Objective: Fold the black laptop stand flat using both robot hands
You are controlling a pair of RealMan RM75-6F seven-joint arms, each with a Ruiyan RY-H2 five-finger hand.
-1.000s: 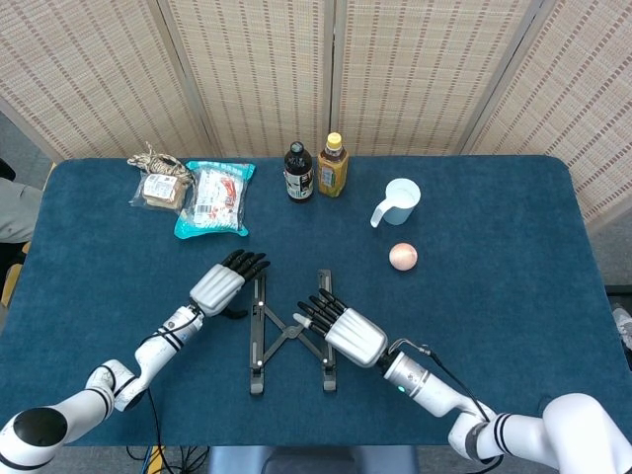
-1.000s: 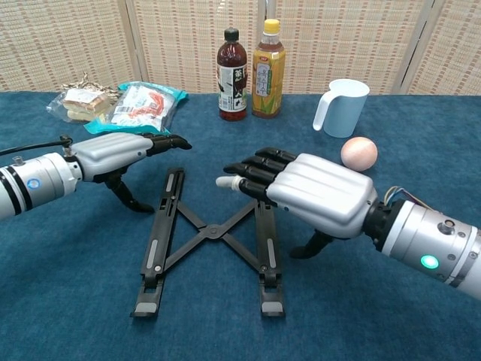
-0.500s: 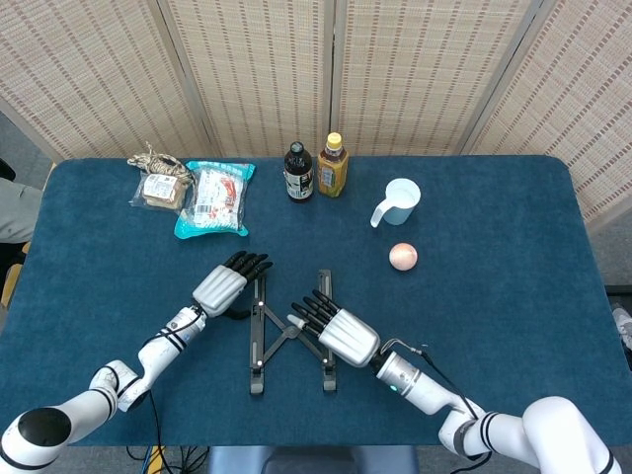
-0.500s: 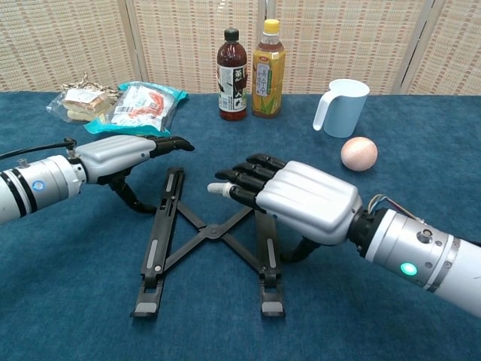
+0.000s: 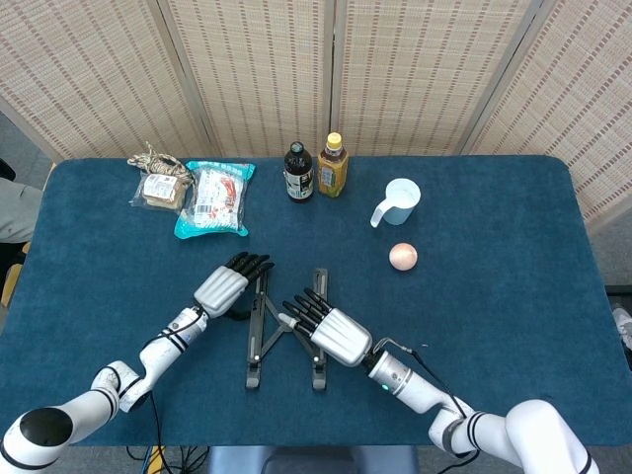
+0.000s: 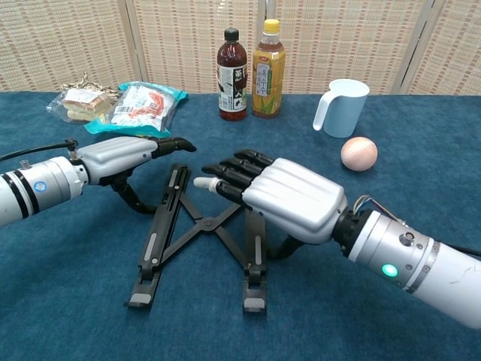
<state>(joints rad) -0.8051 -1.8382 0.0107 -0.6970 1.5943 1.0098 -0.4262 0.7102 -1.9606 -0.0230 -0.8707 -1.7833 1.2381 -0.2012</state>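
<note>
The black laptop stand [image 5: 257, 341] lies on the blue table, two rails joined by a crossed link [image 6: 201, 226]. My left hand [image 5: 225, 288] hovers flat over the far end of the left rail [image 6: 161, 237], thumb down on the cloth to that rail's left [image 6: 124, 154]. My right hand [image 5: 334, 334] covers the right rail's middle, fingers stretched toward the link and thumb down along the rail's outer side [image 6: 289, 199]. Neither hand grips anything. The right rail's near end [image 6: 254, 289] shows below the hand.
At the back stand a dark bottle [image 5: 298, 173] and a yellow bottle [image 5: 333, 166]. A white mug [image 5: 399, 200] and a pink ball [image 5: 403, 257] sit right of the stand. Snack packs [image 5: 215, 199] lie at the back left.
My right hand has slid left, and the right rail has moved with it toward the left rail, so the stand is narrower. The left hand has barely shifted.
</note>
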